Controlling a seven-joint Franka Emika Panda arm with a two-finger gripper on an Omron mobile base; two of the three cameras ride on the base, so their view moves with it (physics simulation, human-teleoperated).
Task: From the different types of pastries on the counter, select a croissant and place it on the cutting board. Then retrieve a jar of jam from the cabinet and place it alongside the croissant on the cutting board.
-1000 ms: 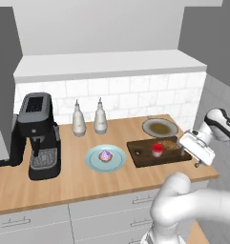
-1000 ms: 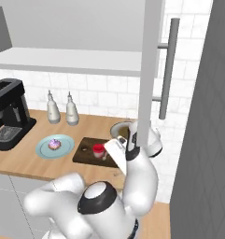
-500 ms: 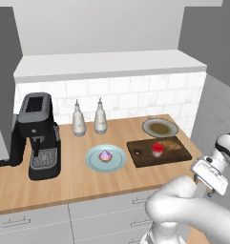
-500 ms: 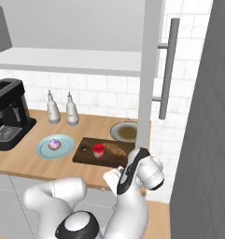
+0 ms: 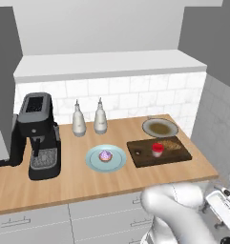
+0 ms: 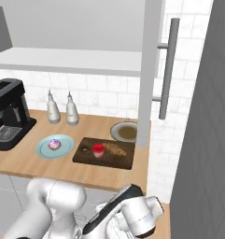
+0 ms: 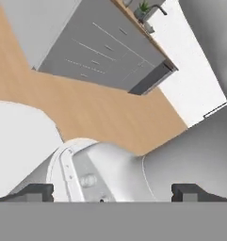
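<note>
Looks basically finished to me: on the wooden surface (image 5: 88,183), the cutting board (image 5: 140,157) already carries both the croissant (image 5: 170,143) and the red-lidded jam jar (image 5: 157,149), side by side.

The gripper (image 7: 112,192) hangs low off the surface's edge, tips spread and holding nothing, so the next move is just tucking the arm away, with the coffee machine (image 5: 37,136), two bottles (image 5: 100,117), the cupcake plate (image 5: 93,164) and a bowl (image 5: 160,127) all out of its way.

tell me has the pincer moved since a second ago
Yes. It dropped from beside the dark wooden cutting board to below the wooden counter's front edge, low at the right; pincer open.
</note>
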